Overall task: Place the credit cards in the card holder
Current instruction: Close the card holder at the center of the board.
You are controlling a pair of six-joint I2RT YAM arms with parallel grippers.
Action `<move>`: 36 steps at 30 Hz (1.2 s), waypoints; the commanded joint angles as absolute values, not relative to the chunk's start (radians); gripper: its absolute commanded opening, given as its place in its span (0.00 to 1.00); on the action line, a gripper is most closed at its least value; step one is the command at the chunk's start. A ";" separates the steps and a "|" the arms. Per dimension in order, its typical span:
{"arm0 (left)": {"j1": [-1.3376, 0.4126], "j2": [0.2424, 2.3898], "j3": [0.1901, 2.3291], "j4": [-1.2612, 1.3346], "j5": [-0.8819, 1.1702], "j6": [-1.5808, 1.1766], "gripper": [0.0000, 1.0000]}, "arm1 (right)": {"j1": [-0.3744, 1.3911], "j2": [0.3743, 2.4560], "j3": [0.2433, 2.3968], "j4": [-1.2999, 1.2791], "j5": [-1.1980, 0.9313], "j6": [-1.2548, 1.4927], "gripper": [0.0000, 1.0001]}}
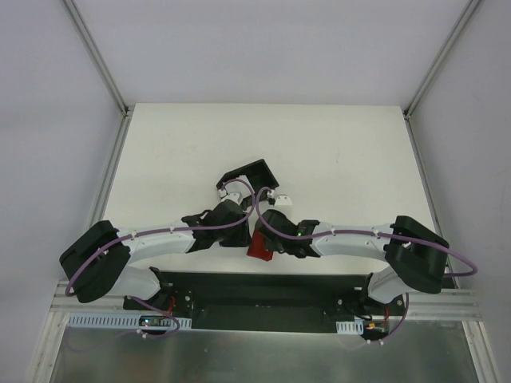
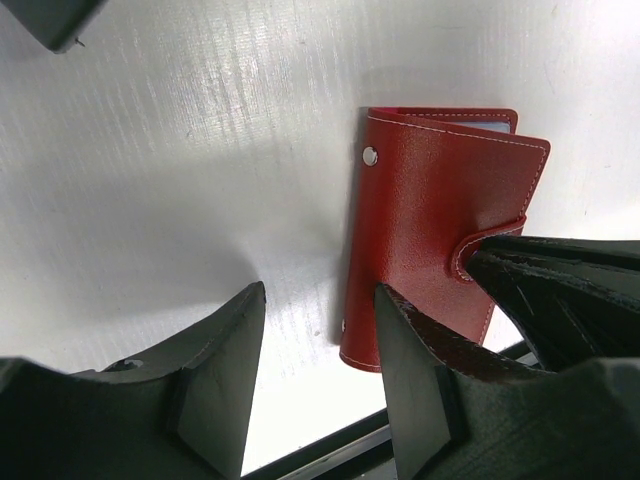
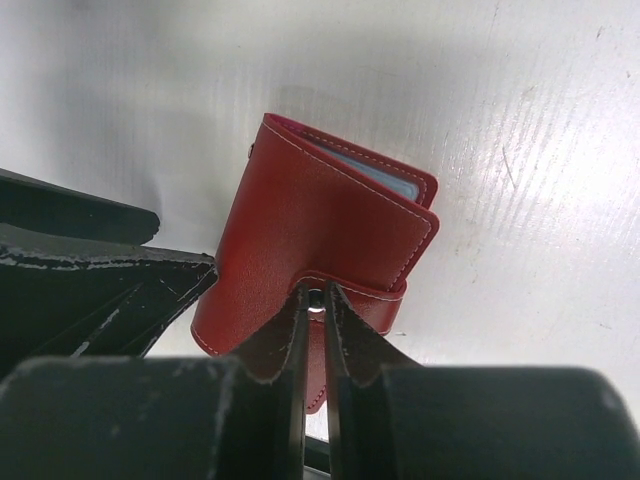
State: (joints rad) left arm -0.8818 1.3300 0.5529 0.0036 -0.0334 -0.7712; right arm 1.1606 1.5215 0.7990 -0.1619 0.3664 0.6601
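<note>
The card holder [image 1: 260,247] is a red wallet lying folded on the white table near its front edge, between the two arms. In the right wrist view the card holder [image 3: 320,225] has its snap tab [image 3: 365,298] wrapped over the cover. My right gripper [image 3: 318,300] is shut, its tips on the tab with the metal snap showing in the slit. My left gripper [image 2: 315,335] is open and empty at the card holder's [image 2: 440,215] left edge, one finger [image 2: 415,385] over its near corner. No loose credit cards show; a pale blue strip [image 3: 375,172] lies between the covers.
A black open-sided box [image 1: 254,175] stands just behind the grippers, its corner [image 2: 50,20] at the top left of the left wrist view. The small white piece beside it is a bracket on my right wrist. The black base rail [image 1: 263,289] runs along the table's front edge.
</note>
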 commanded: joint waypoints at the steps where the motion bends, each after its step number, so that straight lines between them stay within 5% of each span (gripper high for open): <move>1: -0.873 1.341 0.578 -0.015 -0.021 -0.749 0.47 | 1.187 1.557 0.816 -0.305 0.324 0.652 0.08; 36: -0.873 1.345 0.555 -0.015 -0.031 -0.765 0.47 | 1.276 1.743 0.858 -0.494 0.411 0.690 0.08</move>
State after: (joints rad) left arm -0.8818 1.3350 0.5549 0.0051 -0.0277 -0.7696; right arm 1.2633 1.6348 0.9306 -0.3290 0.5079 0.6880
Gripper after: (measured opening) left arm 0.468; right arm 0.082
